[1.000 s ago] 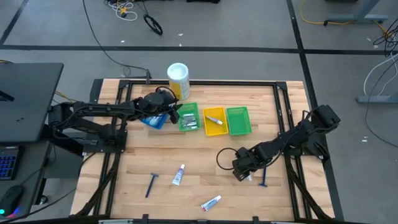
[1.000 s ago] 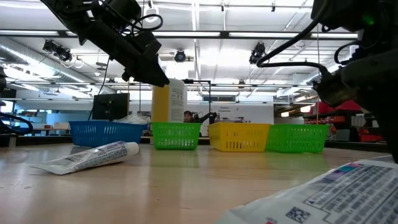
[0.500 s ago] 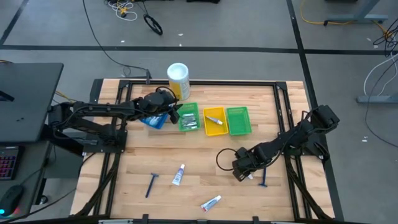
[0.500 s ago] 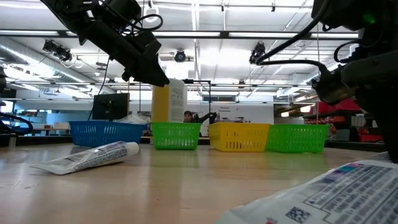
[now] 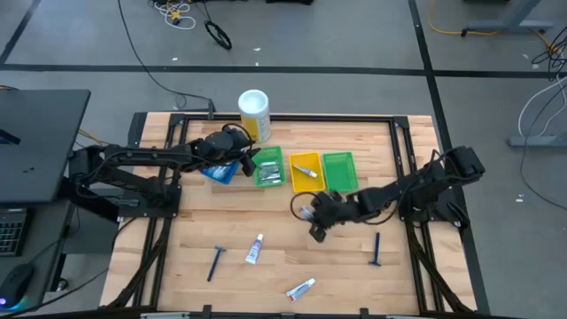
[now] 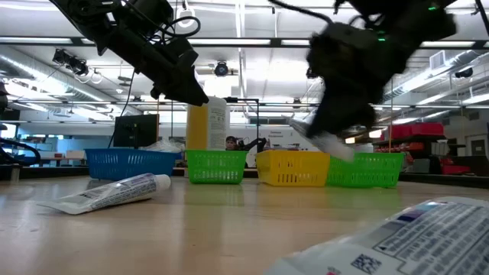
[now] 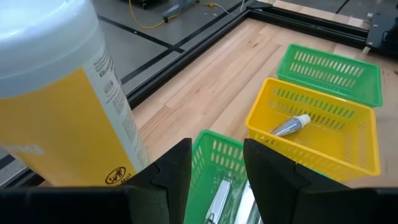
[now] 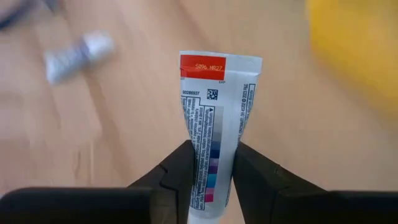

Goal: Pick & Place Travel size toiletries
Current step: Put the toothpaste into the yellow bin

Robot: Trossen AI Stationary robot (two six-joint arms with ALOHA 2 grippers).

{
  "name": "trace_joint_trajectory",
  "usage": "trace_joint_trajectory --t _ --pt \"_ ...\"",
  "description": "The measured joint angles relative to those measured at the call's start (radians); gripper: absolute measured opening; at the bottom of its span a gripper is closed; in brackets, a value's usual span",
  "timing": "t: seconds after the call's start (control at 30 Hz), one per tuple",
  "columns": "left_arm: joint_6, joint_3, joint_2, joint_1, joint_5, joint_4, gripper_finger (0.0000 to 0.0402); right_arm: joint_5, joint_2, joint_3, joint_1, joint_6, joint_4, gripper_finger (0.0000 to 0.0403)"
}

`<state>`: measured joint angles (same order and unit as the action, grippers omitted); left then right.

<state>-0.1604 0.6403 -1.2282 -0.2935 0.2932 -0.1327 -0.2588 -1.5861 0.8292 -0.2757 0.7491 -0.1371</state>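
My right gripper [image 5: 312, 215] [image 8: 209, 163] is shut on a small white toothpaste tube [image 8: 214, 118] [image 6: 327, 143], above the wood in front of the yellow bin [image 5: 306, 174]. My left gripper [image 5: 252, 162] [image 7: 216, 167] hangs open and empty over the left green bin [image 5: 270, 167], which has silver tubes in it. The yellow bin holds one silver tube [image 7: 290, 126]. Flat on the near table lie a blue razor [image 5: 216, 262], two toothpaste tubes [image 5: 255, 249] [image 5: 301, 288] and a second razor [image 5: 376, 249]. My right gripper pinches the toothpaste tube's printed body [image 8: 209, 147] between its two fingers, which lie across the tube. The flat crimped end with the red band [image 8: 221, 65] points away from the gripper; the cap end is hidden behind the fingers. The tube is lifted clear of the table.
A tall white-and-yellow canister [image 5: 253, 113] [image 7: 56, 93] stands at the far edge behind the bins. A blue bin [image 5: 221, 171] sits under the left arm, and a second green bin [image 5: 340, 171] right of the yellow one. Black frame rails [image 5: 416, 190] border the table.
My right gripper has risen from the near right of the table and swung left and toward the far edge, nearer the yellow bin, carrying the toothpaste tube up off the wood. The razor that lay beside it stayed in place.
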Motion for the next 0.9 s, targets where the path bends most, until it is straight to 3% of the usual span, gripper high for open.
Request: trace_joint_trajectory --t 0.17,0.33,0.57,0.77,0.9 --pt "0.000 0.000 0.000 0.000 0.000 0.000 0.0153 -0.081 0.001 0.037 0.141 -0.441 0.159 0.0108" --pt "0.000 0.000 0.000 0.000 0.000 0.001 0.0153 -0.032 0.002 0.099 0.292 -0.738 0.042 0.0108" --pt "0.000 0.000 0.000 0.000 0.001 0.001 0.0153 0.124 -0.006 0.110 0.463 -0.823 -0.134 0.0109" --pt "0.000 0.000 0.000 0.000 0.002 0.001 0.0153 0.214 -0.033 0.110 0.513 -0.869 -0.074 0.0130" --pt "-0.006 0.000 0.000 0.000 0.002 0.003 0.0153 0.216 -0.068 0.110 0.526 -0.870 -0.094 0.0162"
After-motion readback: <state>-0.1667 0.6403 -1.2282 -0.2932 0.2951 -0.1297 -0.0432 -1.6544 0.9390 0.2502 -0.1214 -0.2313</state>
